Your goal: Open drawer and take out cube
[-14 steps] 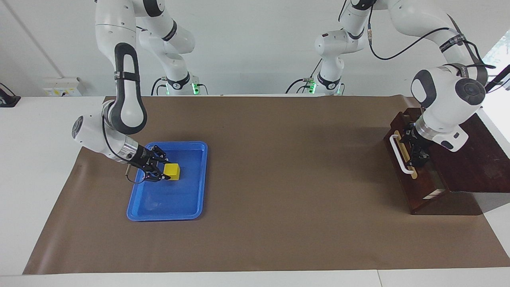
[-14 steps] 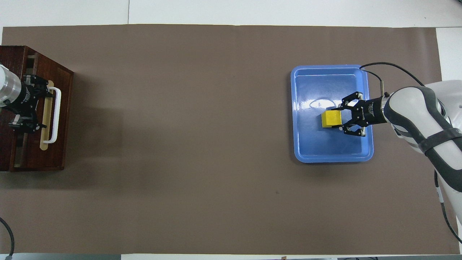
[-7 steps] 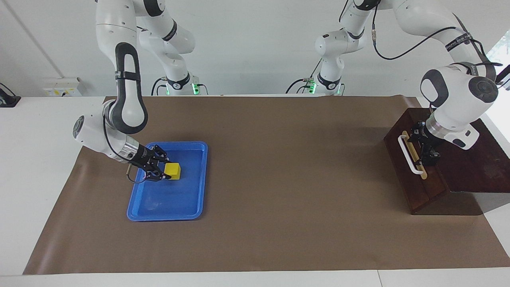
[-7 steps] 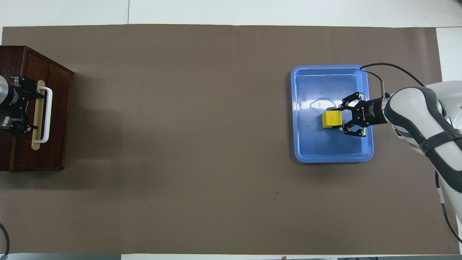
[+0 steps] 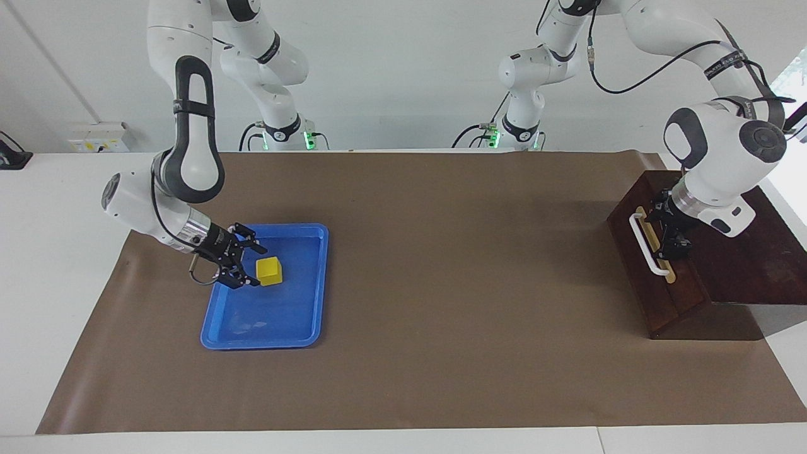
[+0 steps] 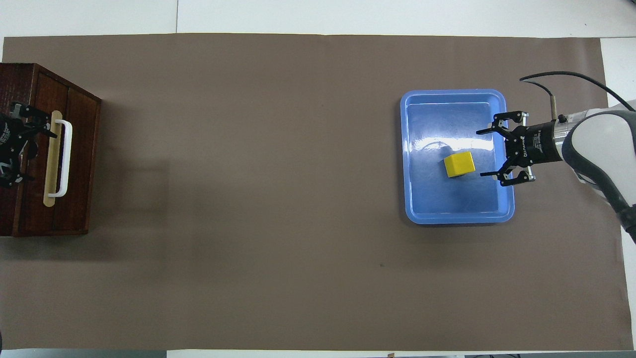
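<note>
- The cube (image 5: 270, 271) (image 6: 459, 164) lies in the blue tray (image 5: 302, 315) (image 6: 427, 209), just ahead of the right gripper (image 5: 253, 265) (image 6: 481, 153), untouched; its fingers are spread wide.
- The drawer (image 5: 652, 265) (image 6: 74, 149) sits shut in its box; the left gripper (image 5: 669, 232) (image 6: 25, 149) is at its top edge by the handle (image 5: 643, 243) (image 6: 65, 156), and its fingers are wide open.
- Brown mat (image 5: 454, 265) (image 6: 258, 199) covers the white table.
- The facing view alone shows the arms' bases and the wall.

A blue plastic tray (image 5: 296, 328) (image 6: 457, 215) is set on a brown paper sheet (image 5: 454, 265) (image 6: 273, 199), toward the right arm's end of the white table (image 5: 57, 208) (image 6: 348, 15).
</note>
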Action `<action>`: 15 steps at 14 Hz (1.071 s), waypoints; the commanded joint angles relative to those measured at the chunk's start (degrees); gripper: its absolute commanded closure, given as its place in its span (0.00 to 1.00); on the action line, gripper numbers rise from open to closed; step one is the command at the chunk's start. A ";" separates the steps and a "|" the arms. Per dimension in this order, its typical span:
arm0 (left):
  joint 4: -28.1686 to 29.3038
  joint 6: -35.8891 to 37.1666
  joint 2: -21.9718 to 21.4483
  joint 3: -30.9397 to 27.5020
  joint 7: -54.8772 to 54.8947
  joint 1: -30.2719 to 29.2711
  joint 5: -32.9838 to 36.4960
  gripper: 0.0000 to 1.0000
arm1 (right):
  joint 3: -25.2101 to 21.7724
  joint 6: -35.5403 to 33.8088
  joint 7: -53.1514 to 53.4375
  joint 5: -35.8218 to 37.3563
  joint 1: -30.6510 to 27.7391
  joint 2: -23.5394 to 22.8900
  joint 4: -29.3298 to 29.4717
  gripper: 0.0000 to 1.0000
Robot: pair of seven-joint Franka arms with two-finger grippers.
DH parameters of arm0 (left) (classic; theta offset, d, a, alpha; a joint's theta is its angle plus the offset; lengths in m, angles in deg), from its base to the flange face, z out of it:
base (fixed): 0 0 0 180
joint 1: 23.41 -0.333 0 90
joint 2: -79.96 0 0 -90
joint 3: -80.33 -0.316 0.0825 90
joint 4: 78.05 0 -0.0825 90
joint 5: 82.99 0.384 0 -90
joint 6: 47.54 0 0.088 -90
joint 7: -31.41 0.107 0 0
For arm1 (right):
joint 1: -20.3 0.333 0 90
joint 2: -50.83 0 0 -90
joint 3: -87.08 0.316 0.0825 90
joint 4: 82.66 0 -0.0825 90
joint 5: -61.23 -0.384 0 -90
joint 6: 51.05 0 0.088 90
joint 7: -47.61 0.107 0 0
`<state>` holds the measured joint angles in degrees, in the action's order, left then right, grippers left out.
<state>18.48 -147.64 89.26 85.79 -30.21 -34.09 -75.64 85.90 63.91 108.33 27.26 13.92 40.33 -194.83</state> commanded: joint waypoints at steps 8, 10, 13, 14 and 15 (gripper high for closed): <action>0.68 13.62 -10.62 1.14 38.47 4.18 -4.71 0.00 | 1.10 -15.18 -18.59 20.96 1.10 13.73 6.34 0.00; 1.03 13.79 -10.53 1.05 46.03 5.49 -5.94 0.00 | 1.10 -17.21 -25.35 24.11 1.10 15.67 6.43 0.00; 0.77 15.81 -9.75 0.18 54.03 8.65 -6.47 0.00 | 1.10 -17.39 -45.79 30.89 1.10 17.08 6.34 0.00; 0.07 15.90 -9.13 0.17 56.76 8.75 -6.47 0.00 | 1.10 -17.48 -50.22 30.99 1.10 17.17 6.08 0.00; -1.07 16.69 -8.43 0.35 58.70 8.84 -6.47 0.00 | 1.18 -18.79 -52.79 30.99 1.19 17.70 5.82 0.00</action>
<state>18.94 -132.91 79.80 87.29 23.50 -26.48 -81.46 86.80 46.30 63.01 56.79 15.17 57.04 -187.85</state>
